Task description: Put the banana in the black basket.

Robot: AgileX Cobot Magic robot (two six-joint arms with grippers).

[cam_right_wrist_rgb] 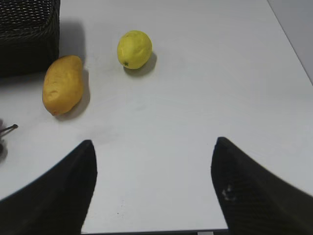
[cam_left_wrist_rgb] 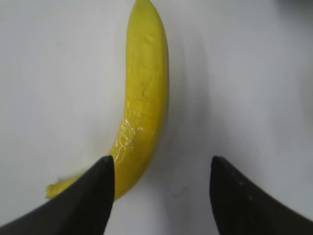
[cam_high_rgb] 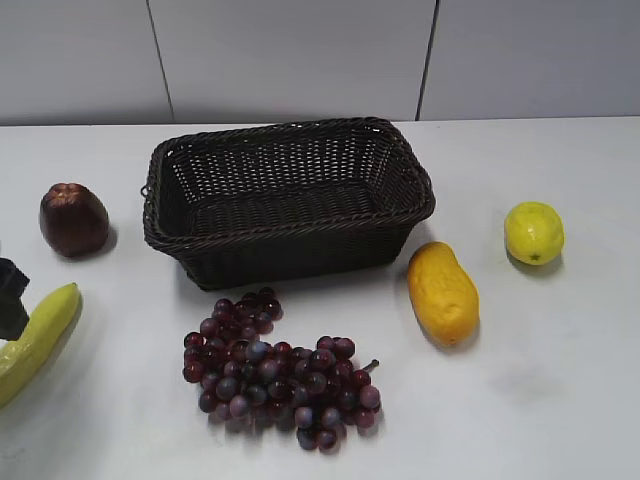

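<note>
Jaws spread over banana (cam_left_wrist_rgb: 144,98).

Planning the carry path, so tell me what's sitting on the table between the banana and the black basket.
In the exterior view, only a dark red apple lies toward that stretch, left of the black basket and above the banana; otherwise it is bare table.

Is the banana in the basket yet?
Not yet. The banana lies on the table, left of the black basket, which holds no fruit. The left gripper is open over the banana's stem end, not gripping. Grabbing, carrying and dropping it in are all left.
</note>
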